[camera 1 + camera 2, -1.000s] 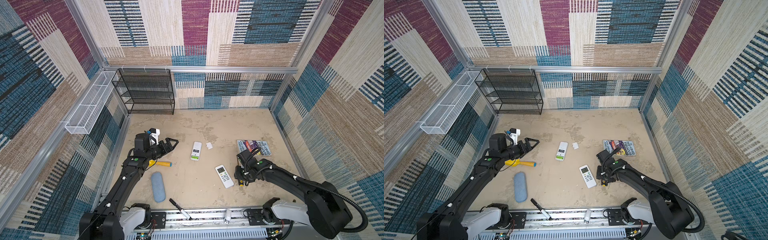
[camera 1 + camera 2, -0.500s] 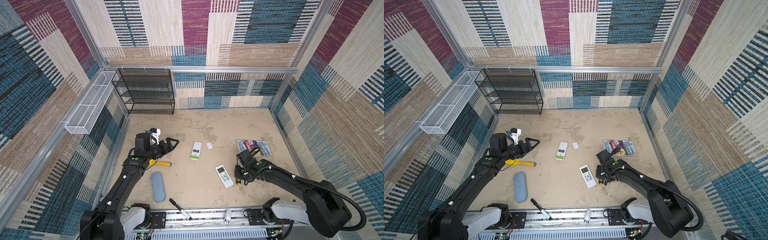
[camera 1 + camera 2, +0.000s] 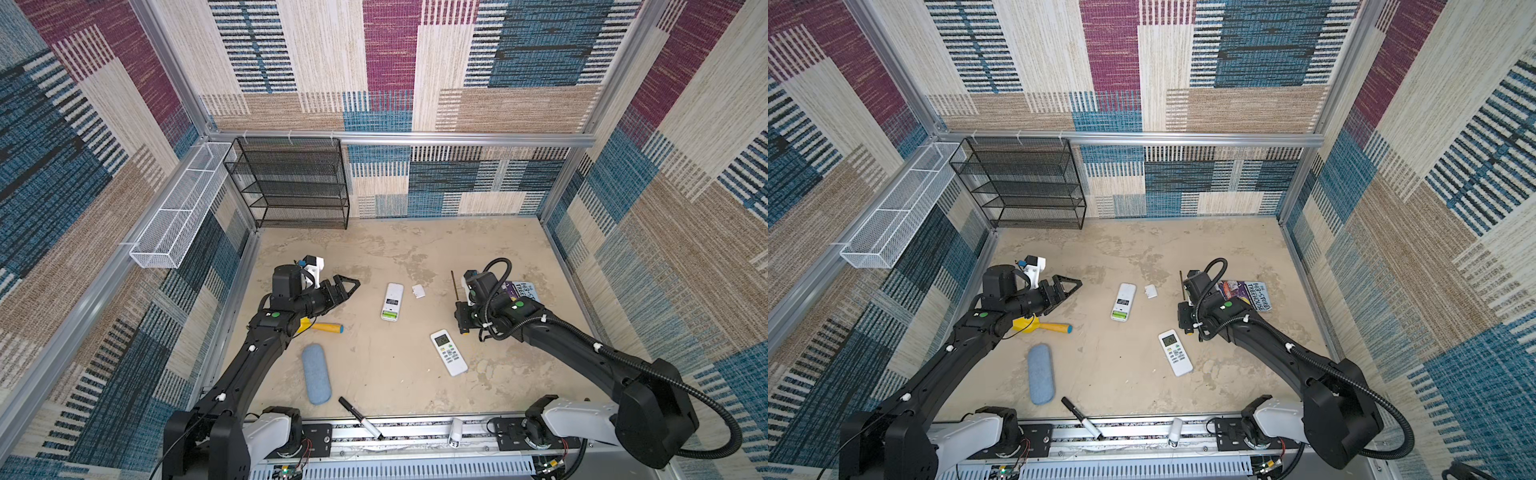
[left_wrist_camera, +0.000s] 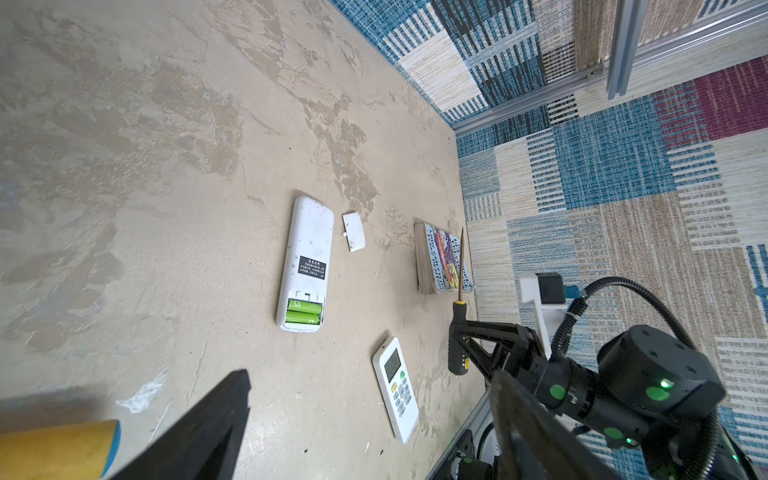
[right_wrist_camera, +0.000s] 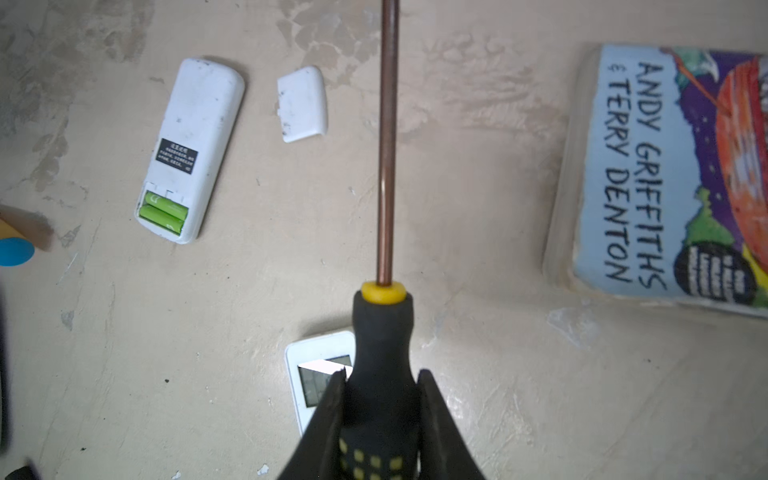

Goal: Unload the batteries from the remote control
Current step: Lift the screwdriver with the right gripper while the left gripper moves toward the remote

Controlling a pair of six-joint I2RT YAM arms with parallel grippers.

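Two lime-green batteries lie side by side in the open bay of the face-down remote, at its six o'clock end in both top views. Neither is out yet. Its battery cover lies loose at about two o'clock from it, not touching.

The right gripper is clamped on the black handle of a screwdriver, whose shaft points toward twelve o'clock. It hangs between three and four o'clock of that remote, near the display end of a face-up remote. The left gripper stands with its jaws wide and empty, between nine and ten o'clock of the open remote.

We judge that prying the cells out with the blade comes next. Nothing pins the open remote, so a push from the tip could skid it away instead of lifting a cell. The tip could also slip off a rounded cell and scrape the contacts, or flick a battery off to roll. With only the handle gripped, a sideways load at the far tip may twist the tool between the jaws. Swinging the long shaft toward the bay could sweep the loose cover or nudge the face-up remote. We cannot tell whether that remote carries cells, because its back is hidden.
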